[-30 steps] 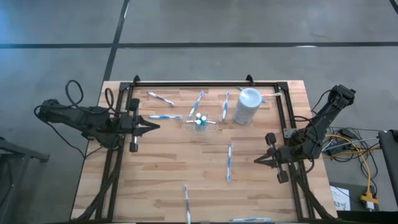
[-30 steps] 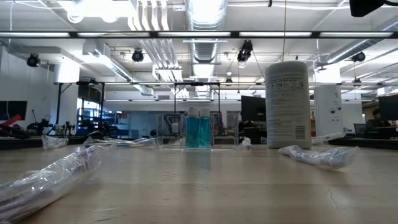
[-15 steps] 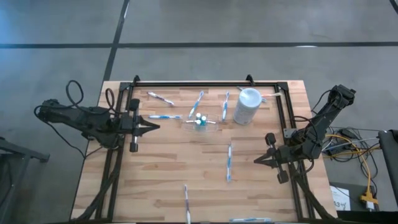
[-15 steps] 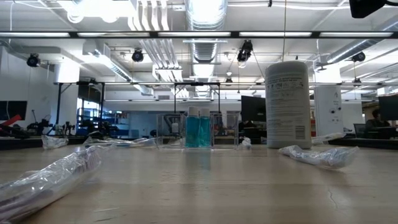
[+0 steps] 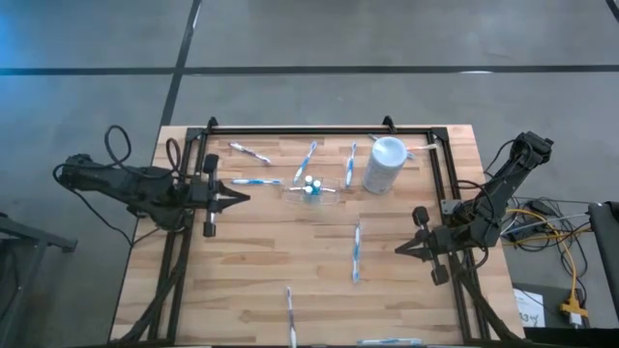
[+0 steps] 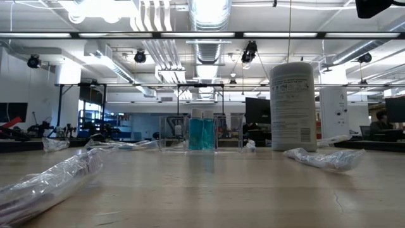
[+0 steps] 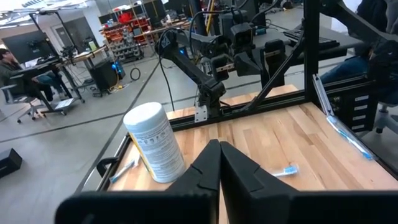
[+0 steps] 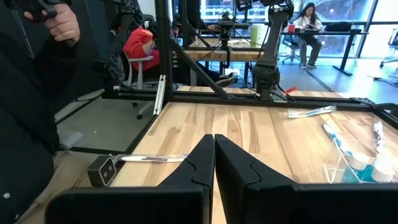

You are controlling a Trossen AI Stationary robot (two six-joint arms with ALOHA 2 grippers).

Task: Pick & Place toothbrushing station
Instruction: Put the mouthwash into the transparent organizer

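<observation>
Two arms wait at the counter's (image 5: 261,261) edges, and you have hardly begun. Your left claw (image 5: 242,197) sits over the left side, fingers pressed together and holding nothing; your right claw (image 5: 400,248) rests over the right side, likewise closed and empty. The three teal tubes (image 5: 310,186) already stand in the clear holder (image 5: 311,192) near the counter's middle rear. The white cup (image 5: 384,164) stands upright just to its right. Several toothbrushes lie loose: one (image 5: 357,249) in front of the cup, well apart from it, two (image 5: 289,311) near the front edge, and others (image 5: 256,182) scattered around the holder at the back. By my reading, every brush is yet to be gathered, so nearly all the placing is left.
</observation>
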